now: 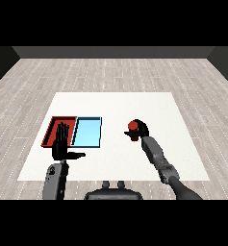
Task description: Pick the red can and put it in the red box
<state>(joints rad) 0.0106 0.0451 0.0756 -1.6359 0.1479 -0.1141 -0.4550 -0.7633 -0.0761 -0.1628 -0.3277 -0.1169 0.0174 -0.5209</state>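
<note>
Only the head view on my end, so here's what it gives me. The white table (115, 103) has loads of bare surface: the whole far edge is open, and there's a wide free strip between the trays and my right hand. The near and right edges are well away from anything I'm handling.

Count-wise: two trays, one can, two hands. The red tray (52, 129) and the light blue tray (87, 132) sit side by side, touching, over on the left part of the table, red one outermost.

The red can (132, 127) is right of the blue tray with a clear gap between them, and it's in my right hand (140, 129), fingers curled round it. Can't tell whether the can is on the table or lifted a bit. The right forearm (156, 153) runs in from the lower right corner, angled up and leftward.

Left hand (62, 146) is over the near edge of the red tray, fingers straight and pointing away from me, thumb stuck out to the right, holding nothing. Its forearm (55, 180) comes nearly straight up from below.
</note>
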